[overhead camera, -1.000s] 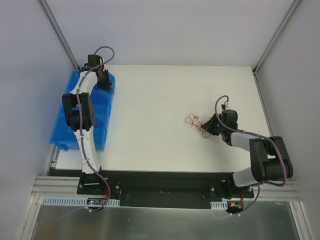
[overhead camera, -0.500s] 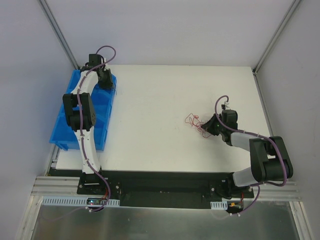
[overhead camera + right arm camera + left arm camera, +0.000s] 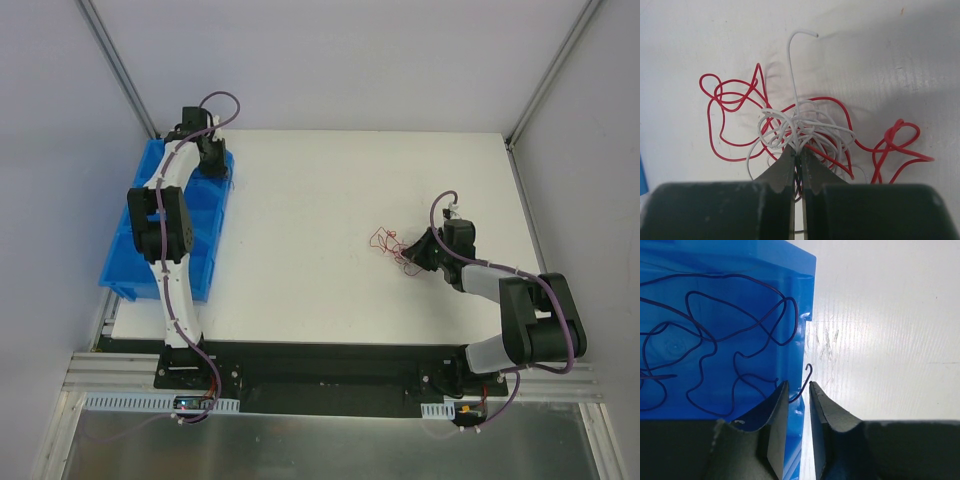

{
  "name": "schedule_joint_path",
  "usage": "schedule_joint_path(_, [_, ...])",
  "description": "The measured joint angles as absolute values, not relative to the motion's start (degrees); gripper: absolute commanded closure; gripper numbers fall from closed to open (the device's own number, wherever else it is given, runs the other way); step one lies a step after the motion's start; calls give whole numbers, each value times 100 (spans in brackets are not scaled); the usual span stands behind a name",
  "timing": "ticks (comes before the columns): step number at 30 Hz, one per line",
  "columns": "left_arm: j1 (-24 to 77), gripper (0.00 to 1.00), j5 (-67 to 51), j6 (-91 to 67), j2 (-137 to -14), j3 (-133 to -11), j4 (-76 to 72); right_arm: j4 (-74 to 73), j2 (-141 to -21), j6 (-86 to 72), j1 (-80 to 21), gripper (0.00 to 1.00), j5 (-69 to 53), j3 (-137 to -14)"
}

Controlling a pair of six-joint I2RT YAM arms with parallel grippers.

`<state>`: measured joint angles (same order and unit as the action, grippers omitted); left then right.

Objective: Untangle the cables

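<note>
The cables (image 3: 810, 127) are a clump of pale grey and red curly wires on the white table, small in the top view (image 3: 388, 243). My right gripper (image 3: 797, 149) is shut on the clump's near side, with strands pinched between its tips; it also shows from above (image 3: 418, 252). A dark wire (image 3: 700, 340) lies looped inside the blue bin (image 3: 740, 265). Its hooked end (image 3: 809, 371) pokes over the bin's wall. My left gripper (image 3: 798, 384) hovers over that wall, its jaws a little apart, and the wire end passes loosely between the tips.
The blue bin (image 3: 125, 270) with several compartments stands along the table's left edge, under the left arm (image 3: 165, 215). The right arm (image 3: 520, 300) lies low over the table's right side. Grey walls enclose the table on three sides.
The left jaws have parted from shut, letting go of the dark wire over the bin, and the left wrist has shifted slightly. The right arm and the clump have not moved.
</note>
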<state>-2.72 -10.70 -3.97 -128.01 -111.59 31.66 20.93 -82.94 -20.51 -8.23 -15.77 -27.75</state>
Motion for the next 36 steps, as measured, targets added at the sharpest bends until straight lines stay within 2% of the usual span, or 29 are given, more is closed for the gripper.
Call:
schedule_joint_path(8, [-10,90,-552,-62,-12661,-10967,3197,2093,-8294,-2060,-823,99,-1594,-2775])
schedule_joint_path(10, [91,90,-318,67,-12641,-10949,3199,2093,-8294,-2060,-823,99,-1594,-2775])
schedule_joint_path(13, [237,85,-21,211,-12619,-10932,3203,2093,-8294,-2062,-823,99,-1597,-2775])
schedule_joint_path(17, [384,100,207,316,-12610,-10910,3205,2093,-8294,-2075,-823,99,-1597,-2775])
schedule_joint_path(25, [451,100,235,384,-12608,-10879,3251,2095,-8294,-2084,-823,99,-1597,-2775])
schedule_joint_path(26, [456,95,233,384,-12604,-10879,3251,2095,-8294,-2086,-823,99,-1599,-2775])
schedule_joint_path(27, [464,85,233,384,-12597,-10879,3253,2095,-8294,-2088,-823,99,-1599,-2775])
schedule_joint_path(28, [486,67,239,379,-12584,-10879,3258,2095,-8294,-2091,-823,99,-1599,-2775])
schedule_joint_path(30, [523,48,331,384,-12543,-10879,3277,2097,-8294,-2097,-823,99,-1601,-2775])
schedule_joint_path(33, [668,40,541,320,-12446,-10888,3301,2102,-8294,-2102,-823,99,-1625,-2775])
schedule_joint_path(36, [871,45,972,-43,-12427,-10947,3291,2119,-8302,-2130,-823,99,-1691,-2775])
